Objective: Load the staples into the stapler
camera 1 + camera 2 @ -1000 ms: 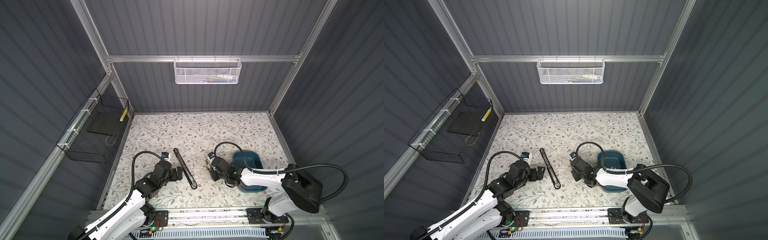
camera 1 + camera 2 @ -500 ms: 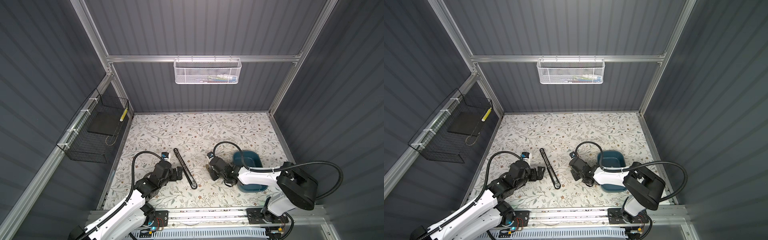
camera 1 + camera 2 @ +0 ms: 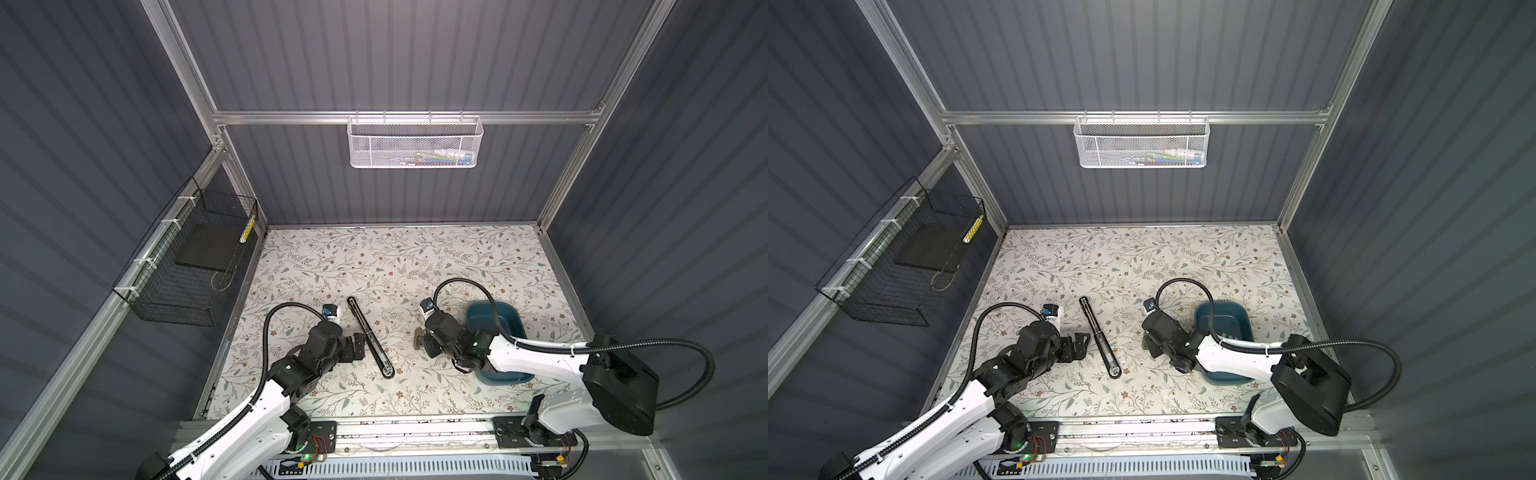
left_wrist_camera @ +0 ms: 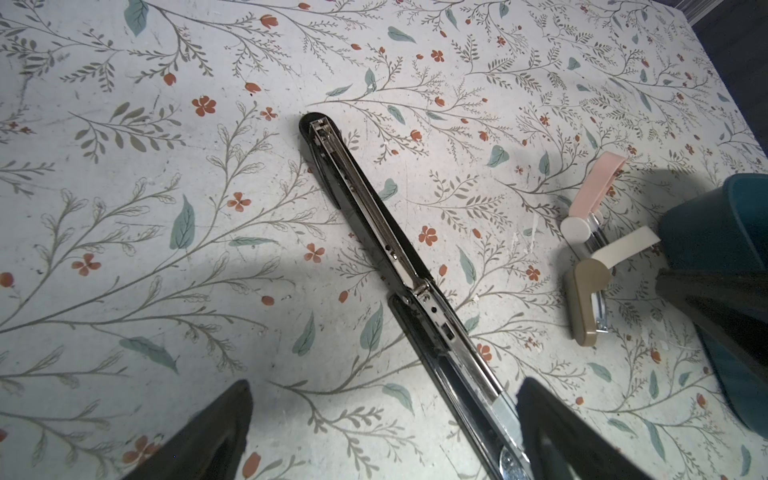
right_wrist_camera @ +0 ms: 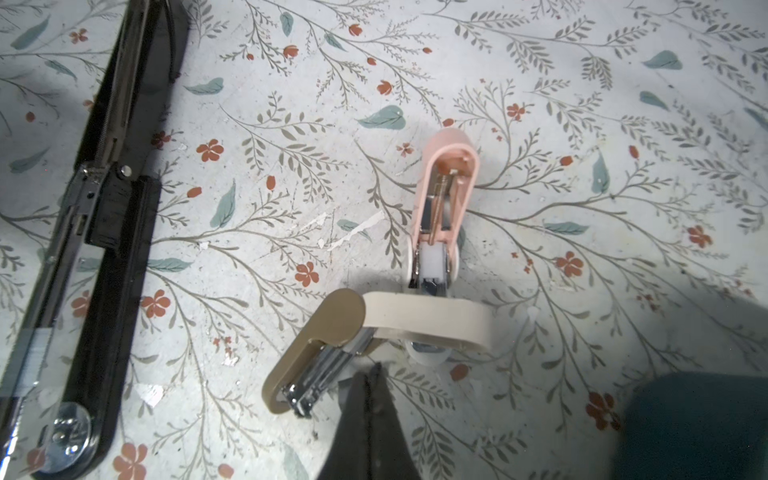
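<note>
Left end effector (image 4: 384, 399) spread wide; right end effector (image 5: 371, 380) closed.

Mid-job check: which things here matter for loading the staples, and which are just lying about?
In play: long black stapler, opened flat; likely staples in its channel; pink stapler; tan stapler; left gripper, open; right gripper, shut.
Lying about: teal bin; white mesh basket; black wire basket.

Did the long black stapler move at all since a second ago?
No. The long black stapler lies at the same slant on the flowery table, and it is just as far from the blue tub as before.
</note>
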Motion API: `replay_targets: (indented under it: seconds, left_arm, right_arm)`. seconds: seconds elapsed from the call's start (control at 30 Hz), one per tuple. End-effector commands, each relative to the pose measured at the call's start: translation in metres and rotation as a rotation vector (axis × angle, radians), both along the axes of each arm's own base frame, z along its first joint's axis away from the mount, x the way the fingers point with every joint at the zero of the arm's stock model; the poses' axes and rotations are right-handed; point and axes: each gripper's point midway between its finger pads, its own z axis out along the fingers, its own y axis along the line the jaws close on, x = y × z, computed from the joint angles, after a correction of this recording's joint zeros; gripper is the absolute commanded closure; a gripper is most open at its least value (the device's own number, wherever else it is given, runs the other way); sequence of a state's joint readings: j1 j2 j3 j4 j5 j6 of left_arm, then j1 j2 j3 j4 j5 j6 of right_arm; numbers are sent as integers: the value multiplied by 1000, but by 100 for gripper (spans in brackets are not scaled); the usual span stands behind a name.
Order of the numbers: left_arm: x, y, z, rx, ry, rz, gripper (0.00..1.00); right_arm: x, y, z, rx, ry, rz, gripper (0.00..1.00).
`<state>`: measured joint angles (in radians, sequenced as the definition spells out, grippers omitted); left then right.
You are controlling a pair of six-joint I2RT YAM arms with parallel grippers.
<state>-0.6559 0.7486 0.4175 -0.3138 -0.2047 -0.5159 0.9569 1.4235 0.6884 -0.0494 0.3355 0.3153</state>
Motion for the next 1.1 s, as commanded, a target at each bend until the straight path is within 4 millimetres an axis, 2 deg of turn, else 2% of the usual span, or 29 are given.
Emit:
replay_targets:
  seconds: [0.0, 0.23, 0.27, 0.33, 0.43, 0.5, 0.63, 0.77, 0.83, 0.97, 1.07]
  left_arm:
    - [-2, -2, 1, -9, -5, -17, 0]
    - [-2, -3, 1, -9, -4, -21, 0]
    - [-2, -3, 1, -10, -4, -21, 0]
    - [-2, -3, 1, -10, -4, -22, 1]
    - [-2, -11, 4, -43, -15, -53, 0]
    - [-2, -24, 9, -86, -11, -100, 1]
    - [2, -63, 22, -179, 3, -199, 7]
    - [2, -105, 28, -59, -30, -279, 9]
    - [4, -131, 21, 22, -12, -317, 8]
    - [2, -185, -4, 77, 45, -402, 7]
    - [3, -208, -22, 107, 80, -426, 7]
  right_arm:
    - [0, -5, 10, -22, -17, -28, 98]
    - [-8, -13, 17, 21, -17, -51, 94]
    - [-8, -15, 17, 28, -18, -61, 91]
    - [-6, -20, 16, 37, -12, -107, 73]
    - [2, -28, 10, 92, 43, -190, 64]
    - [8, -28, 9, 149, 66, -205, 56]
    - [18, -29, 21, 207, 31, -206, 49]
    - [27, -40, 27, 264, 30, -248, 48]
    - [30, -46, 29, 301, 28, -270, 49]
    - [33, -57, 36, 333, 1, -295, 49]
    - [33, -66, 39, 342, -7, -315, 49]
